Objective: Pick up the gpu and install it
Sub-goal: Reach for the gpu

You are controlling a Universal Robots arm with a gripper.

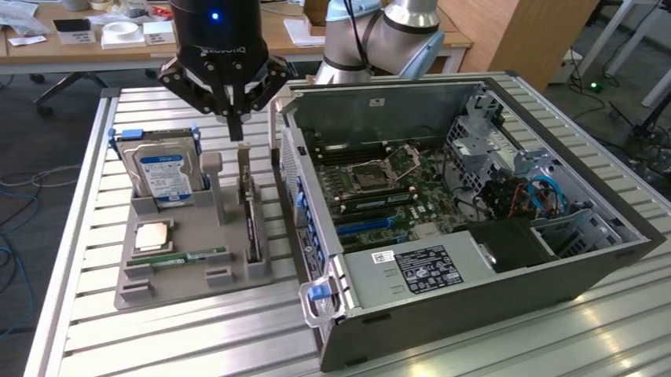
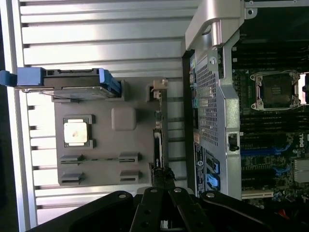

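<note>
hanging over gpu (image 1: 253, 216), robotiq hand (image 1: 237, 132)

I count 1 black robot gripper (image 1: 237, 124). Directly under it stands 1 thin, flat, dark gpu (image 1: 251, 212) with a silvery metal bracket. Also below the gripper lies 1 grey plastic holder tray (image 1: 176, 281). In the tray, a little aside from the gripper, there are 1 thick hard drive with a blue-white label (image 1: 163, 169), 1 square silvery processor chip (image 1: 153, 234) and 1 small narrow green memory stick (image 1: 194, 257). Near the gripper on the other side is 1 open grey metal computer case (image 1: 504, 306) with 1 green motherboard (image 1: 414, 184) inside. Everything rests on 1 slatted aluminium table (image 1: 188, 339).
</note>
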